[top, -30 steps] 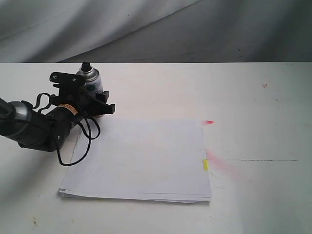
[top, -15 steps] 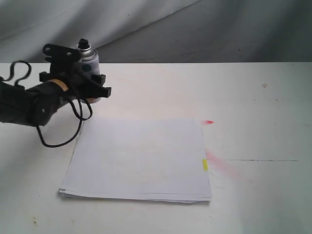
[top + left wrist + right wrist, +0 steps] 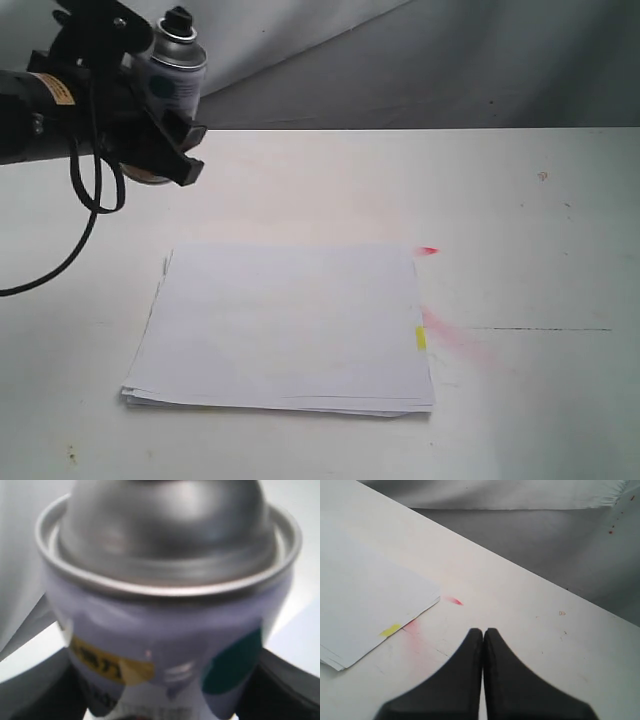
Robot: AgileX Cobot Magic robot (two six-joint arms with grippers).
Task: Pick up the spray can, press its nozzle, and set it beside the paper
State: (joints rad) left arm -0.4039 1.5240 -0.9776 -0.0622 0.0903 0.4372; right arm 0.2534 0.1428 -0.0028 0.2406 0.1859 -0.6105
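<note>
The spray can (image 3: 172, 75) is a small silver metal cylinder with a domed silver shoulder and a raised rim. Its label is white with a teal dot, and the left wrist view also shows a yellow-orange patch on it. The black nozzle (image 3: 179, 17) sits on the top and is much narrower than the shoulder.

There is one spray can, one nozzle, one stack of paper (image 3: 285, 325) with one yellow tab (image 3: 420, 338), and two end effectors.

The long axis of the can is nearly upright. The nozzle end points up and leans a little toward the right of the exterior frame.

The can is in the upper left of the exterior frame, well apart from the paper, which lies flat on the white bench (image 3: 520, 200) at the lower centre. The left end effector (image 3: 168, 125) grips the can around its lower body, with one dark finger on each side; the bottom edge of the can shows just below the fingers. The right end effector (image 3: 483, 640) has its two fingers pressed together and holds nothing.
</note>
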